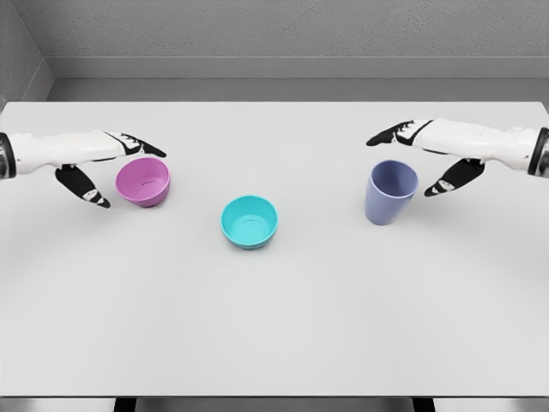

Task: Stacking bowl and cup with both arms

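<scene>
Seen from the head camera: a white bench (274, 326) carrying three vessels, all upright and well apart from one another. At the left, a purple bowl (143, 182); in the middle, nearer the camera, a teal bowl (250, 221); at the right, a lavender cup (391, 191). Reaching in from the left, the left hand (96, 167), fingers spread, thumb below and fingers above, bracketing the purple bowl's left side, holding nothing; contact with the rim impossible to tell. Reaching in from the right, the right hand (429, 154), likewise spread and empty, fingers above the cup's mouth, thumb just beside its right wall. Nothing stacked yet.
</scene>
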`<state>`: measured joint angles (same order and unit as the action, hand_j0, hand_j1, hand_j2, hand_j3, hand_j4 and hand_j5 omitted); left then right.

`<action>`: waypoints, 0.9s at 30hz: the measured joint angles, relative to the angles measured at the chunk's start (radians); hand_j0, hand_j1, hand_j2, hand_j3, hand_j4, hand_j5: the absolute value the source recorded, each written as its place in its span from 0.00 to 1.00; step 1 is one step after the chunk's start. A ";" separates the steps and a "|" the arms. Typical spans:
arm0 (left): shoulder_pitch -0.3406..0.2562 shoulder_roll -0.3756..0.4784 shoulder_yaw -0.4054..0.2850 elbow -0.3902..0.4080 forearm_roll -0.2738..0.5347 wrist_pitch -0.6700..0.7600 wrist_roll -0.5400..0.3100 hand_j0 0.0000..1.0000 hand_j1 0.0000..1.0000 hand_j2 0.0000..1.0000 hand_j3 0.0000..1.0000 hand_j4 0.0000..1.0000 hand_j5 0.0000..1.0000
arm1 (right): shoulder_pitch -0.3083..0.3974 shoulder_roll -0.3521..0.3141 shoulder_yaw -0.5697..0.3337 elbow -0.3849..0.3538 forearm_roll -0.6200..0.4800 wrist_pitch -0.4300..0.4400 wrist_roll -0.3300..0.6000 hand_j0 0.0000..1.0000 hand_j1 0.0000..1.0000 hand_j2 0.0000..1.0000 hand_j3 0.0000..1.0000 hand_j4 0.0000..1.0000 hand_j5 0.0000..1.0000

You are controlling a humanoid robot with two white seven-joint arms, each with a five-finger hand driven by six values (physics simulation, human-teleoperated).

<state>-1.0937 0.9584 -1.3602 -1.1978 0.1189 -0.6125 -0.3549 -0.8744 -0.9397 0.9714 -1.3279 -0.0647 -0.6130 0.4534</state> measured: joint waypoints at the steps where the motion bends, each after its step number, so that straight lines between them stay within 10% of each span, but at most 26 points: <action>1: 0.000 -0.003 -0.001 0.004 0.000 0.000 0.000 1.00 1.00 1.00 1.00 1.00 1.00 | -0.002 0.001 0.005 0.002 0.001 0.000 0.001 1.00 1.00 1.00 1.00 1.00 1.00; 27: 0.031 -0.064 0.003 0.111 0.019 0.000 0.002 1.00 1.00 1.00 1.00 1.00 1.00 | -0.018 0.063 0.043 0.071 0.047 0.000 0.023 1.00 1.00 1.00 1.00 1.00 1.00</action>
<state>-1.0631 0.8948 -1.3571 -1.0865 0.1381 -0.6125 -0.3532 -0.8928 -0.8771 1.0143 -1.2569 -0.0179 -0.6131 0.4762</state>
